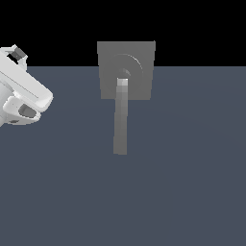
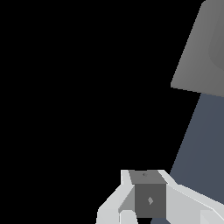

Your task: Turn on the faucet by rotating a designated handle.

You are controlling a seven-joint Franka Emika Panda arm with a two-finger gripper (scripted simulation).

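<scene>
The faucet (image 1: pixel 139 57) is a grey square plate with a raised round dome, standing at the far edge of the floor in the exterior view. Its handle (image 1: pixel 120 125), a long flat grey bar with a lighter inner end, reaches from the dome toward the camera. My arm (image 1: pixel 26 91) is at the exterior view's left, well apart from the faucet and touching nothing. In the wrist view only one corner of the plate (image 2: pixel 199 52) shows and the handle is out of frame. My gripper (image 2: pixel 146 205) shows a single grey pad (image 2: pixel 150 199) between white finger parts, so its opening is unclear.
A flat blue-grey floor (image 1: pixel 192 182) spreads under the faucet and the arm. Behind the plate the background is black.
</scene>
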